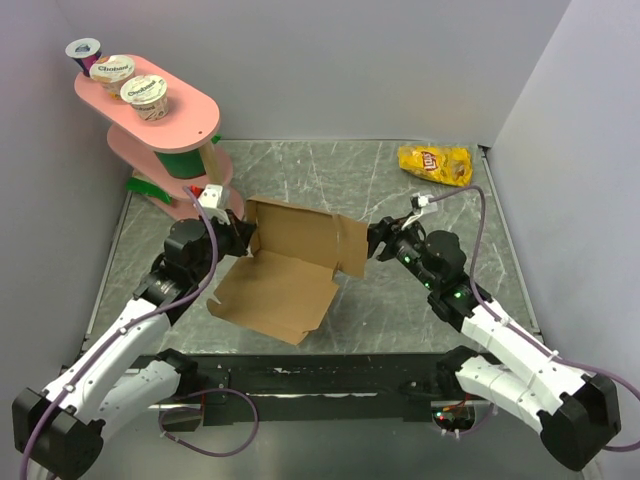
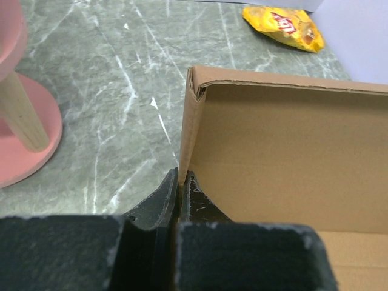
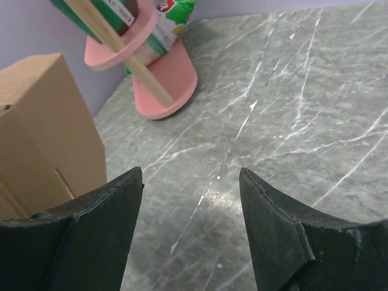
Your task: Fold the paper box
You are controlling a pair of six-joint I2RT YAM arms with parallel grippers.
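The box (image 1: pixel 275 295) is held up above the middle of the table (image 1: pixel 395 305), between the two arms and only half made. One broad panel lies flat toward the near edge. The long back wall stands up behind it, and a short side wall is raised at the left end, meeting the back wall at a folded corner.

The left claw (image 2: pixel 180 179) is pinched tight on that left side wall, one finger inside the box and one outside, with the cardboard edge between them.

The right claw (image 3: pixel 191 176) stands wide apart just off the right end of the back wall. It holds nothing; only bare marble shows between its fingers, and the cardboard is off to the side of one finger rather than between them.

A yellow chip bag (image 1: pixel 435 163) lies at the far right of the table, well apart from the box. A pink three-tier stand (image 1: pixel 188 112) with cups (image 1: pixel 143 92) on top stands at the far left corner.
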